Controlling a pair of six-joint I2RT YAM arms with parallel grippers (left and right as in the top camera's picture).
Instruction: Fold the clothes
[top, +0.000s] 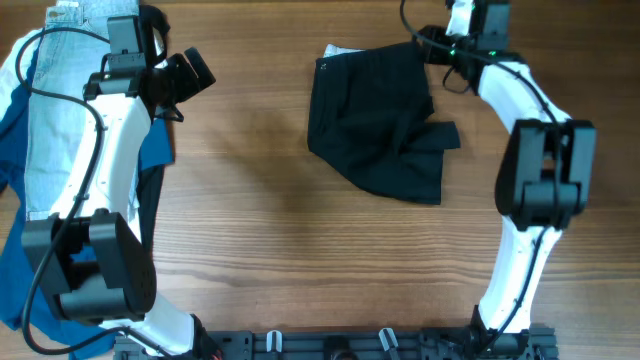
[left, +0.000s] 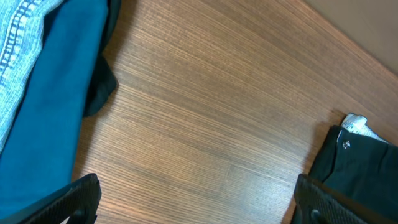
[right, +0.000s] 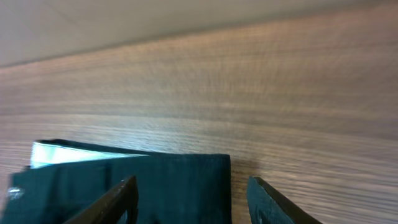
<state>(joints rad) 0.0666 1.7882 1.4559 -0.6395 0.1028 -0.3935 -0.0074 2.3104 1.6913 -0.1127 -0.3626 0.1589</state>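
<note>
The black shorts (top: 378, 125) lie crumpled at the table's back centre-right, the pale waistband lining showing at their top left corner. My right gripper (top: 437, 45) is open just above their top right corner; in the right wrist view its fingers (right: 193, 193) straddle the corner of the black fabric (right: 174, 180). My left gripper (top: 190, 75) is open and empty at the back left, well apart from the shorts. In the left wrist view its fingertips (left: 196, 199) frame bare wood, with the shorts (left: 354, 168) at the right edge.
Pale-blue denim shorts (top: 60, 120) and a deep-blue garment (top: 20, 250) lie piled at the left edge, under the left arm. They also show in the left wrist view (left: 56, 93). A black rail (top: 330, 345) runs along the front edge.
</note>
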